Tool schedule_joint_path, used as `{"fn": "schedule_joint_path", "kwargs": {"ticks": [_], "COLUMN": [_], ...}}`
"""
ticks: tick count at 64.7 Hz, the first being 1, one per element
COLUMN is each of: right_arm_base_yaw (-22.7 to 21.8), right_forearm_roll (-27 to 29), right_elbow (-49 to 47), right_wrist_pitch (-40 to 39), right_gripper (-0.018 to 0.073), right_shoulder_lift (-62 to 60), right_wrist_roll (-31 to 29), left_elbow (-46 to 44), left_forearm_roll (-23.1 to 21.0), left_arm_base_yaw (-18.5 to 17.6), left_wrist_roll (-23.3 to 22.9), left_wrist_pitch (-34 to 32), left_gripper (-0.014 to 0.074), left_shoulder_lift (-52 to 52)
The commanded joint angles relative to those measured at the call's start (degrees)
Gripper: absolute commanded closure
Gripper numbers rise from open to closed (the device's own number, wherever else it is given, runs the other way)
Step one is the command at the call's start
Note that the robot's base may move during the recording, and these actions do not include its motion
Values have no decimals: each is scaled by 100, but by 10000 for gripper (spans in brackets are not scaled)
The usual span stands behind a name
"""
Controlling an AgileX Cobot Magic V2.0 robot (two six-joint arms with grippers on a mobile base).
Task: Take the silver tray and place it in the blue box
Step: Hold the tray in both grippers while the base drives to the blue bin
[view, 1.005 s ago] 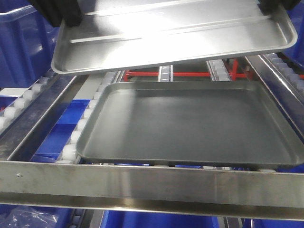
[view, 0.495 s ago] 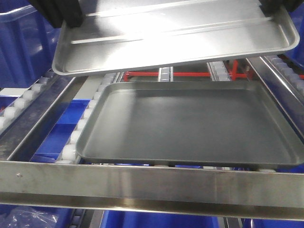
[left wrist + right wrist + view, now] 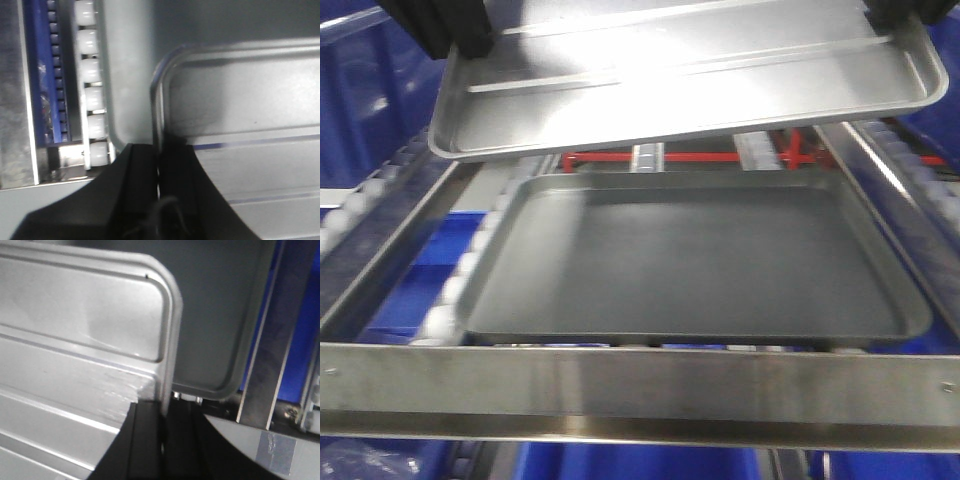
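Silver tray (image 3: 690, 90) rims pinched btwn both jaws.

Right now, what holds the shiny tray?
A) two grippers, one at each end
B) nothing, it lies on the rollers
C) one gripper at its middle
A: the left gripper and right gripper each clamp the rim of the silver tray, above the dark tray.

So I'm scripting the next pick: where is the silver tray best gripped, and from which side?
By the rolled rim of its short ends, one gripper from each side. The silver tray is wide and shallow, so one grip could let it tip. The rim is thin enough to pinch, one finger inside and one outside, as the left gripper and right gripper do.
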Motion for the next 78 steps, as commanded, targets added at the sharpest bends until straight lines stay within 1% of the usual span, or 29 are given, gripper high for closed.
{"fn": "schedule_joint_path", "kwargs": {"ticks": [1,78], "right_arm_base_yaw": [-54,-54], "right_forearm_roll": [-297,-297], "right_elbow": [-237,-237], "right_wrist_pitch": [-280,-274], "right_gripper": [502,502], "right_shoulder_lift": [-139,-139], "right_wrist_roll": [-37,-37], "left_elbow": [-174,-174], "left_forearm_roll": [238,234], "left_arm_base_yaw": [-44,-44], "left_wrist_roll": [144,144], "left_wrist_pitch": [57,57], "left_gripper": [697,701], "left_shoulder_lift": [-179,-179]}}
